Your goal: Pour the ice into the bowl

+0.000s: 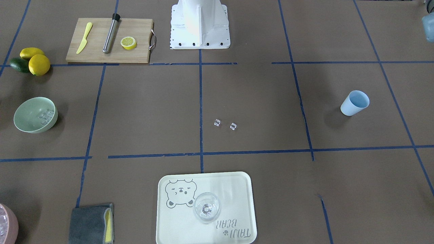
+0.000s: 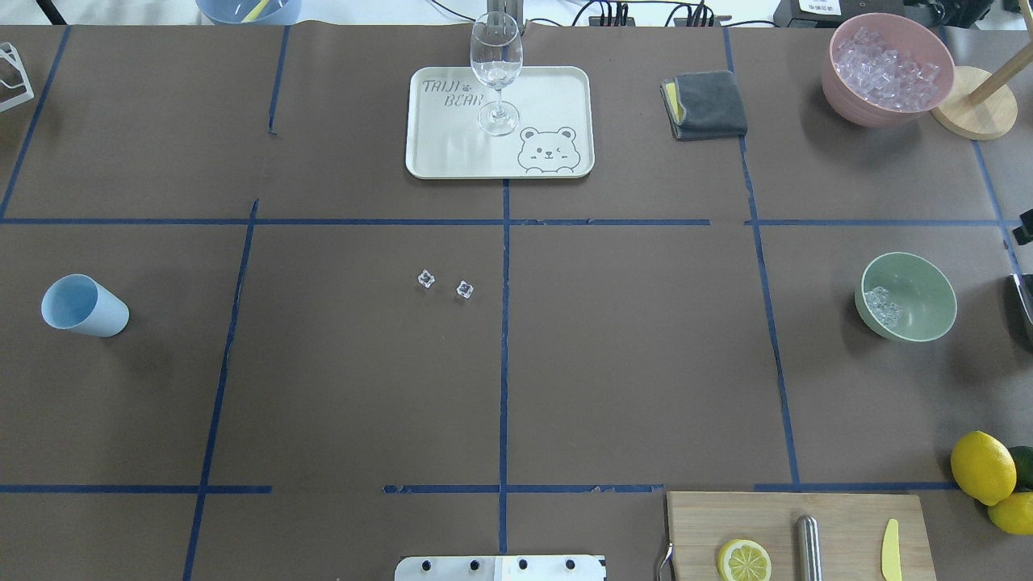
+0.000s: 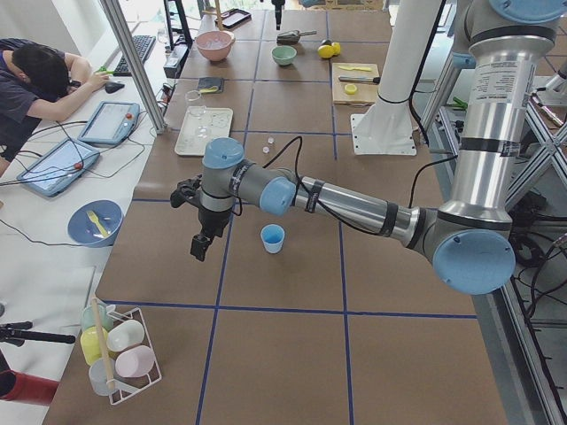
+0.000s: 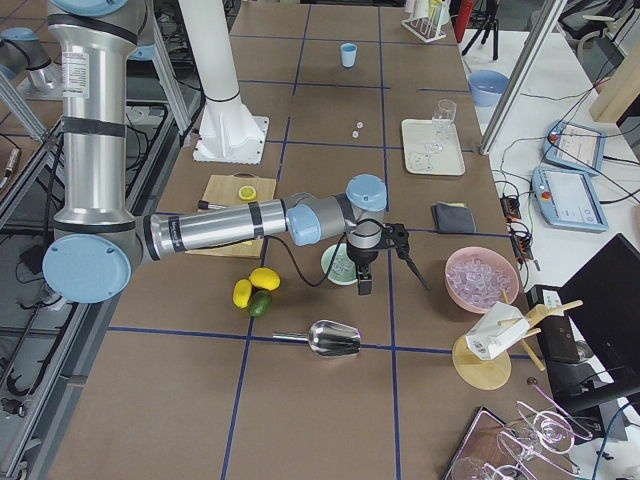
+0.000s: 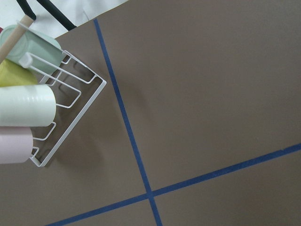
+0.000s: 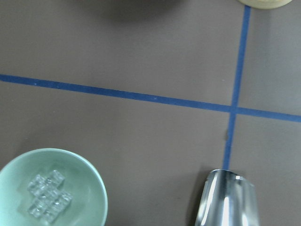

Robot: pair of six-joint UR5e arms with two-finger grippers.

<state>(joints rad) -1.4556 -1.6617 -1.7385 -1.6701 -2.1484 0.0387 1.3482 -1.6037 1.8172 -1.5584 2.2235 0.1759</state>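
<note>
The mint-green bowl (image 2: pixel 920 297) stands at the table's right end and holds several clear ice cubes (image 2: pixel 882 307). It also shows in the front view (image 1: pixel 28 117) and the right wrist view (image 6: pixel 80 188). Two loose ice cubes (image 2: pixel 425 279) lie on the mid table. The light blue cup (image 2: pixel 83 305) stands upright at the left end. My left gripper (image 3: pixel 202 246) hangs over the table beside the cup, apart from it. My right gripper (image 4: pixel 364 280) hangs just beside the bowl (image 4: pixel 335 265). Both grippers are open.
A pink bowl (image 2: pixel 843 77) of ice stands at the back right, and a metal scoop (image 6: pixel 225 200) lies near the green bowl. A tray (image 2: pixel 452 149) carries a wine glass (image 2: pixel 495 60). There are also a cutting board (image 2: pixel 847 516), lemons (image 2: pixel 980 466), a grey cloth (image 2: pixel 710 101) and a cup rack (image 5: pixel 70 101).
</note>
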